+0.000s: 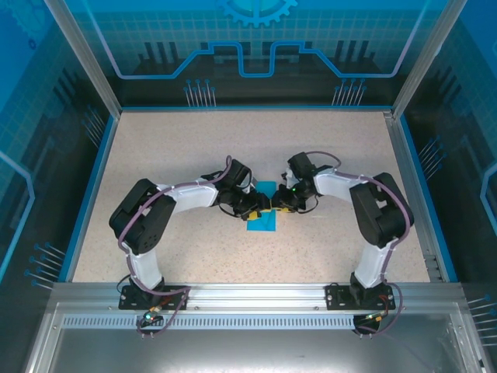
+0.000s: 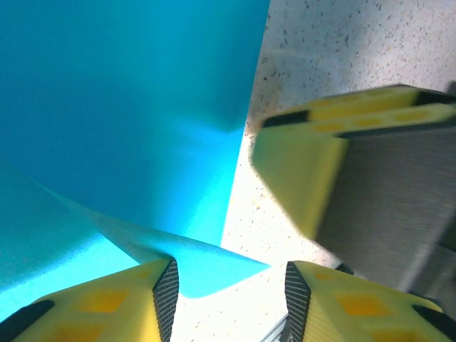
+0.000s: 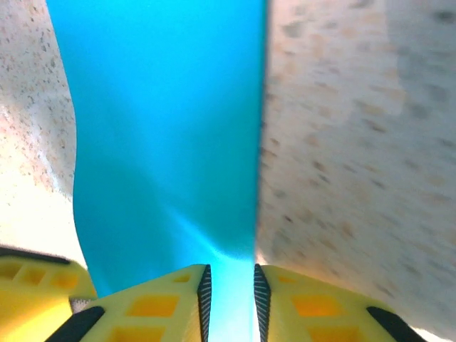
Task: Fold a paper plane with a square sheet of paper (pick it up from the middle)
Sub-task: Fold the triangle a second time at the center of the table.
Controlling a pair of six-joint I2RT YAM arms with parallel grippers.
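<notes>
- Lying mid-way up the counter (image 1: 194,155), the square sheet of paper (image 1: 261,226) sits between both arms.
- Your left pincer (image 2: 228,274) stands apart, one finger on a raised flap.
- Your right pincer (image 3: 229,274) is opening astride the sheet; it is not clamping.
- Expect light, limp, easily creased paper, and pinch it at the middle.

Tabletop (image 1: 194,155): speckled beige, flat across the middle of the frame.
Blue rim (image 1: 248,108): there along the far edge, running down both sides too.
Back panel (image 1: 256,47): blue circuit lines, gear emblem (image 1: 256,9) at top centre.
Corner posts (image 1: 81,54): silver, slanting in from upper left and upper right.
Rail (image 1: 256,294): slotted aluminium, right across the bottom.
</notes>
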